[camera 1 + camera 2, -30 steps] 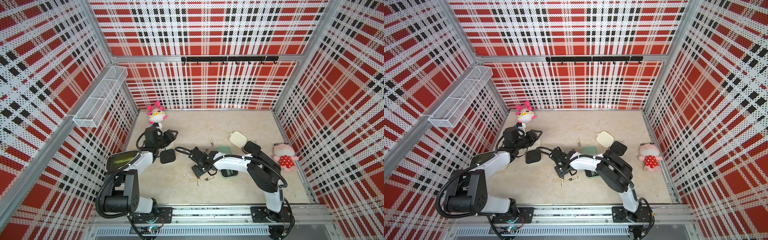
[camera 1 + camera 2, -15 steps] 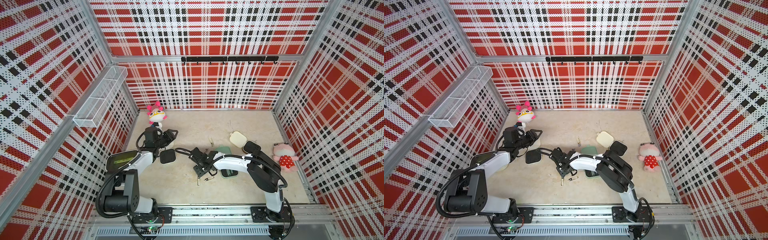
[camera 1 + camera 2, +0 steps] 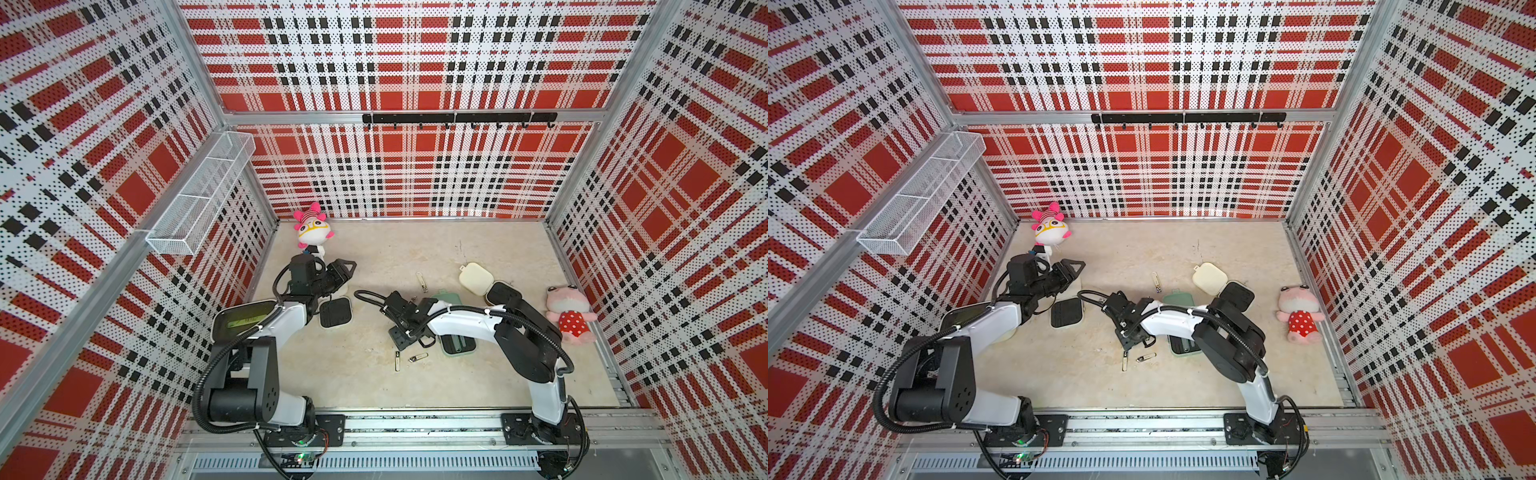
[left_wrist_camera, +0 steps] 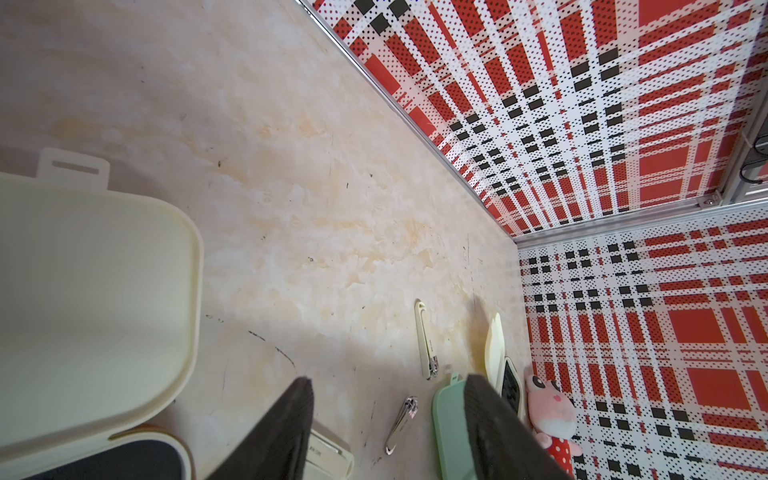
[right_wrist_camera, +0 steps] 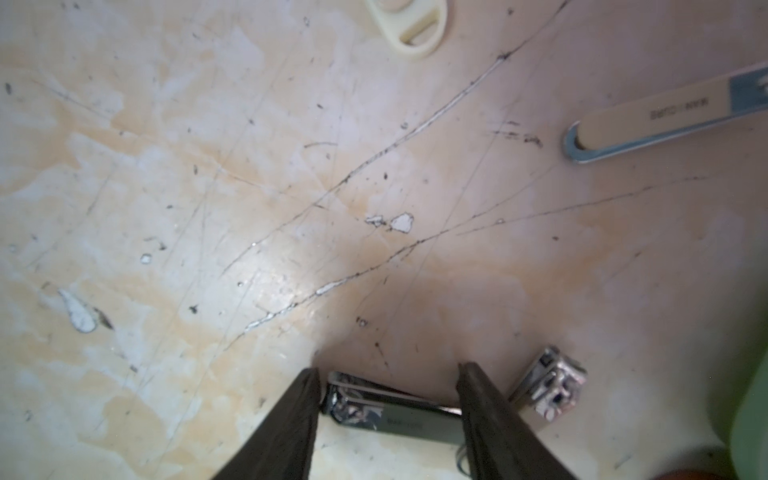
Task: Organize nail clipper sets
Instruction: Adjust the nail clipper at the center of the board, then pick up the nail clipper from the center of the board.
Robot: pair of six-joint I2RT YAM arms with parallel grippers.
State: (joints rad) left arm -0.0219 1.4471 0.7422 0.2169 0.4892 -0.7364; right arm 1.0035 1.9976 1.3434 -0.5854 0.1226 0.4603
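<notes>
Over on the left, the left gripper [image 3: 347, 272] hangs well above the table [image 3: 374, 386] with its jaws spread and nothing between them. It sits over the lid of an opened cream case [image 3: 336, 312], whose black tray faces up just on the near side of it. Toward the middle, the right gripper [image 3: 404, 338] is tipped down close to the tabletop, jaws apart and straddling a silver clipper [image 5: 390, 409] that lies flat between the fingertips. I cannot tell whether they actually press on it. A second small clipper [image 5: 548, 386] lies just beside one finger. Just to the right of that gripper the mint green case [image 3: 448, 300] lies open, its lid on the far side and its tray partly hidden under the white forearm. Further right and farther back, the other cream case [image 3: 476, 279] is open too, its black tray beside its lid. Loose on the table are a long clipper [image 3: 421, 279] just left of the mint lid and slightly farther back, and, just near of the right gripper, a slim metal tool [image 3: 397, 359] beside a pale-handled tool [image 3: 417, 357].
</notes>
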